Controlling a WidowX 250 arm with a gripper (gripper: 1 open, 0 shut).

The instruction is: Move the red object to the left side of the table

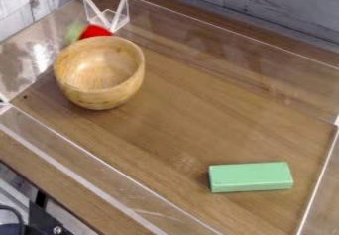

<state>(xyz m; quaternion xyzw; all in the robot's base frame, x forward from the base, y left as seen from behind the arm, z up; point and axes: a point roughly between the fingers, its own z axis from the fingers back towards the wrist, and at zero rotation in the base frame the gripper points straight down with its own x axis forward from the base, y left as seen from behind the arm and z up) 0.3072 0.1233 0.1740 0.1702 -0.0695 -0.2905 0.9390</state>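
Three things show on the brown wooden surface (199, 100), which has a low clear acrylic wall (239, 26) along its edges. The red object (95, 32) is in the far left corner, just behind the wooden bowl (99, 72) and near the clear wall. Its outline is blurred, with a pale green part on its left side. I cannot tell whether it touches the rim of the bowl or is only very close to it. The bowl stands upright on the left part of the surface, and its inside looks bare. A small white folded piece (106, 14) stands just behind the red object, at the corner of the wall. The green rectangular block (251, 176) lies flat near the front right, well apart from the bowl and the red object. The pincer is mostly outside the picture, so I cannot tell whether it is wide or narrow.
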